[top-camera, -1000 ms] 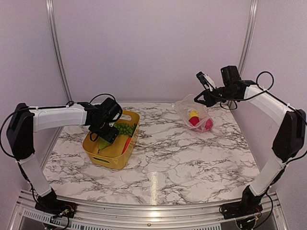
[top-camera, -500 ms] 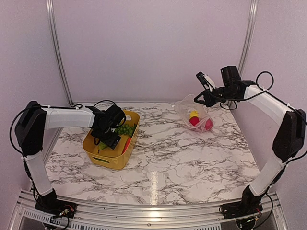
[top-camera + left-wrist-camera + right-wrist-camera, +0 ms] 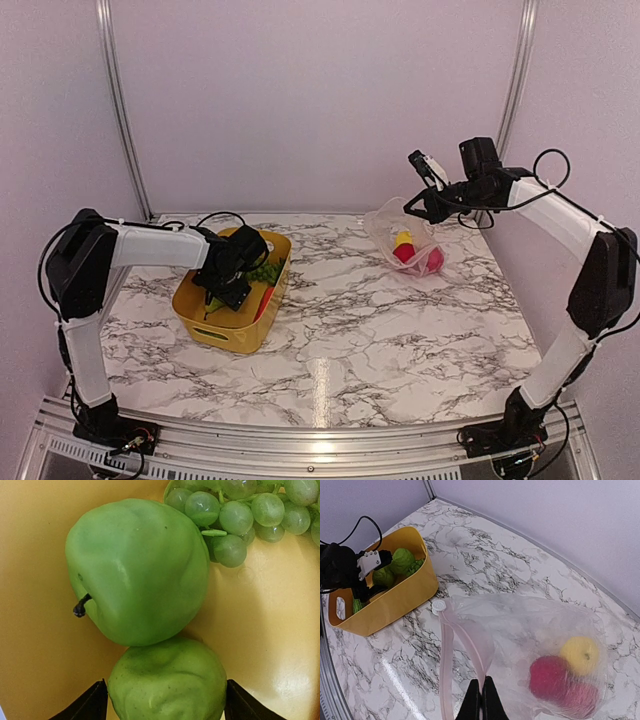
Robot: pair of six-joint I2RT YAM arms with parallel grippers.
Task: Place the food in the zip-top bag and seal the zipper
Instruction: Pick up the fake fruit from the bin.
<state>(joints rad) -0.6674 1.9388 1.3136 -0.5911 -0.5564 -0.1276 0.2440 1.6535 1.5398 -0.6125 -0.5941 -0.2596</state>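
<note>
The marble table [image 3: 380,330] spans the scene, with the two arms reaching in from its left and right sides. At far left on it sits the yellow bin [image 3: 225,330], holding part of the food: two green apple-like fruits, a bunch of green grapes [image 3: 262,272] toward its far end, and an orange-red piece [image 3: 265,300] against its right wall.

At far right lies the zip-top bag [image 3: 385,228], clear and crinkled, its mouth end lifted off the table. One yellow piece [image 3: 403,239] and two red pieces [image 3: 434,261] rest inside it at the low end.

The left gripper [image 3: 167,705] is down inside the bin with its fingers spread wide, one on either side of the nearer green fruit [image 3: 167,685], which lies on the bin floor touching the larger, stemmed green fruit [image 3: 137,570]. Whether the pads press the fruit cannot be told; they are flush with its sides.

The right gripper [image 3: 481,700] is pinched fully closed on the bag's mouth edge and holds it up — the pale pink zipper [image 3: 445,660] runs down to the left of its fingers, with a small white slider [image 3: 438,606] at the strip's far end.
</note>
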